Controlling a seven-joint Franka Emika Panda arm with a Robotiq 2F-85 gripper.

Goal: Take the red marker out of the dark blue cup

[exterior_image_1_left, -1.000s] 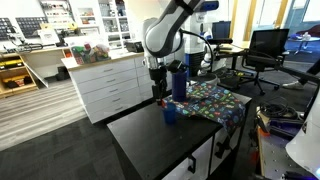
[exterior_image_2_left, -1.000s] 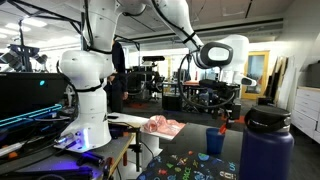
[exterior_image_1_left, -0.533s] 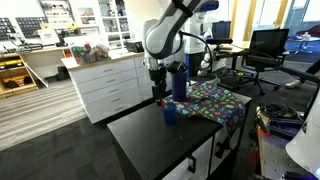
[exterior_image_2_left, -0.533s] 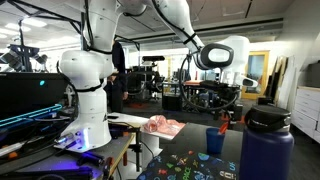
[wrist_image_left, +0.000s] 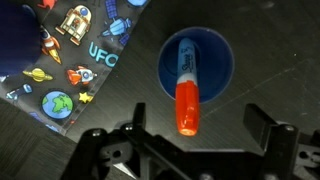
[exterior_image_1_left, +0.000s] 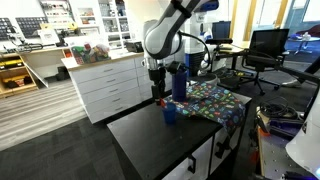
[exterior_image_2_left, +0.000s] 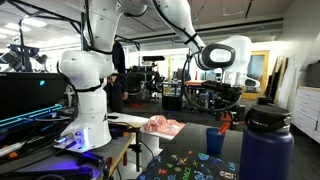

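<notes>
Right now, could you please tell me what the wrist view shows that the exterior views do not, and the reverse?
Only the wrist view shows the inside of the dark blue cup, the printed label on the red marker, and the "UFO" lettering on the patterned cloth. Only the exterior views show the arm, the white cabinet and an office chair. Both share the cup, marker, cloth and the open hand.
</notes>
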